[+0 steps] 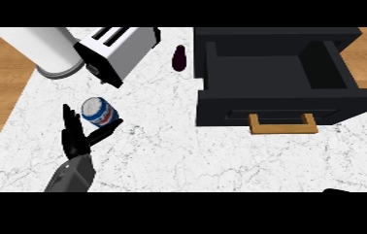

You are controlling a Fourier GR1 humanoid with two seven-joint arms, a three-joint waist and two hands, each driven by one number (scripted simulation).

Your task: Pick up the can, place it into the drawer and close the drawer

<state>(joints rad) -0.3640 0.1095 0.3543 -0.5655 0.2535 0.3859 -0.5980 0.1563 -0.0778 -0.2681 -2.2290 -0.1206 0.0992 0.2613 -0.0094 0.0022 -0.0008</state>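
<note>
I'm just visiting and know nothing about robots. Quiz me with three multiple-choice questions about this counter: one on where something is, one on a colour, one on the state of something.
1. Where is the can?
A. Inside the drawer
B. On the counter's left part, by the left hand
C. On top of the toaster

2. What colour is the drawer's handle?
A. Tan, like wood
B. Red
C. White

3. What state is the drawer in?
A. Shut
B. Pulled open, nothing seen inside
C. Open and full of cans

Answers:
1 B: the can sits between the thumb and fingers of the left hand, below the toaster.
2 A: the handle is tan against the black front.
3 B: its dark inside shows, bare.
</note>
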